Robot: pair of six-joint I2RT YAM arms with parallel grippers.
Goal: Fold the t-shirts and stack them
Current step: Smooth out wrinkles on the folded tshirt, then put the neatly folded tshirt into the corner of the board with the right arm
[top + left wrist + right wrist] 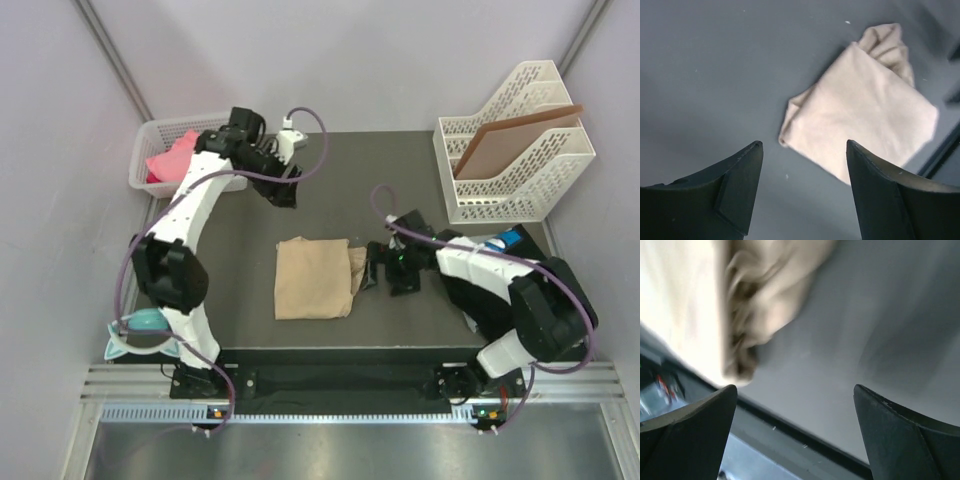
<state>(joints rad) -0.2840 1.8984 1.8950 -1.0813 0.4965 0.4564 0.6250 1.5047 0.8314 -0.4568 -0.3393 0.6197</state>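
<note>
Tan t-shirt (313, 278) (folded) on table (400, 160) — left gripper (804, 143), right gripper (795, 387) both agape.

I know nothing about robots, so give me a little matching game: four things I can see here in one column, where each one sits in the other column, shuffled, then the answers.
Things
1. tan t-shirt
2. pink t-shirt
3. brown board
4. teal round object

Places
A. standing in the white file rack, far right
B. by the near left corner of the dark table
C. folded, in the middle of the dark table
D. in the white basket, far left

Pairs: 1-C, 2-D, 3-A, 4-B
</note>
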